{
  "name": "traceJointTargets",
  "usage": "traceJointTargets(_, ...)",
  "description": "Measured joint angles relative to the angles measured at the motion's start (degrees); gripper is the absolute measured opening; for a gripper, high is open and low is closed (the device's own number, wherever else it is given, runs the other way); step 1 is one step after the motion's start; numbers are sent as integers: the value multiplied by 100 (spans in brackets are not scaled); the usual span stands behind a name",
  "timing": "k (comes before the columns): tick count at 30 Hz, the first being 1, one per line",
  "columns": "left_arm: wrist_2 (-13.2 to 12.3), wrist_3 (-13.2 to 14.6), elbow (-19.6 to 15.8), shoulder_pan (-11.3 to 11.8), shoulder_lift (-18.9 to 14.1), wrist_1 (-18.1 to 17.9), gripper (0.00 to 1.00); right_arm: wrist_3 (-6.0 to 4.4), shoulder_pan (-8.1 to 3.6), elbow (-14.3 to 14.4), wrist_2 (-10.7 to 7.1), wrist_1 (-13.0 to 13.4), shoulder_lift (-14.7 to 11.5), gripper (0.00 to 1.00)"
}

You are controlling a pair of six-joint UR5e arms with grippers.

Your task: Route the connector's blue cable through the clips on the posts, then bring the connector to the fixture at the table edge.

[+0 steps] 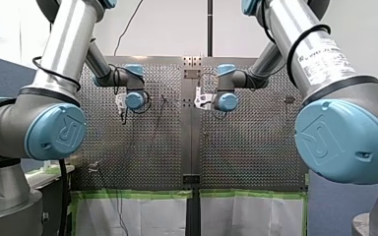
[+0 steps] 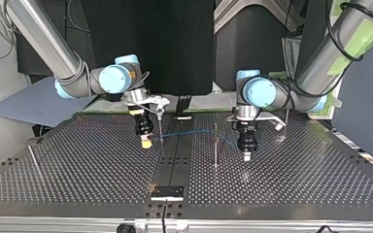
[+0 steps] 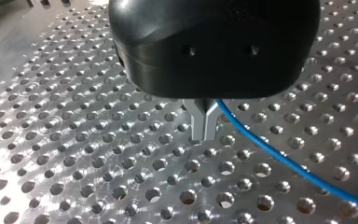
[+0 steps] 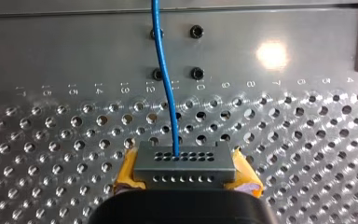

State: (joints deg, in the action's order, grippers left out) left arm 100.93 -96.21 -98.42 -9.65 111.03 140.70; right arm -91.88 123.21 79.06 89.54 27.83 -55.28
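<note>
1. Connector (image 4: pixel 185 158), a small grey block with two rows of holes, sits clamped between the yellow pads (image 4: pixel 127 170) of the robot's right end effector (image 4: pixel 185 173), one pad against each end of it.
2. In the top view this end effector hangs low over the perforated surface (image 2: pixel 77 165), just to the left of the dark centre strip (image 2: pixel 175 155).
3. The blue cable (image 4: pixel 165 79) leaves the connector's holed face and runs straight ahead of the right end effector, over the holes.
4. In the top view the cable crosses the centre strip in a shallow arch and ends at the left end effector (image 3: pixel 203 135), on that view's right.
5. Two thin upright posts stand along that path, one post (image 2: pixel 159 124) just beside the right end effector and a second post (image 2: pixel 215 145) between the two end effectors. The cable passes both, but I cannot tell whether it sits in a clip.
6. The left end effector has a black body and metal fingers (image 3: pixel 196 119) whose tips are pressed together, pointing down close over the surface. The cable comes out right beside them, near their root, and trails away over the surface. Whether they pinch it I cannot tell.
7. The fixture (image 2: pixel 167 192), a black piece with a pale strip, sits at the top view's near edge on the centre strip, well apart from the connector.
</note>
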Motion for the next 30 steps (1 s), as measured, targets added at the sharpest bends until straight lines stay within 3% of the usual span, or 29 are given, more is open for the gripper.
traceJointTargets(16, -28, -2, 18, 5, 3, 46, 0, -42, -53, -740, -187, -345, 376, 2)
traceJointTargets(23, -50, 7, 17, 11, 2, 33, 0, -42, -55, -861, -230, -416, 428, 2)
traceJointTargets(25, -99, 7, 17, 16, 2, 14, 22, -39, -55, -866, -233, -421, 430, 2)
traceJointTargets(30, -228, 21, 16, 24, 1, 9, 33, -28, -56, -869, -248, -437, 432, 2)
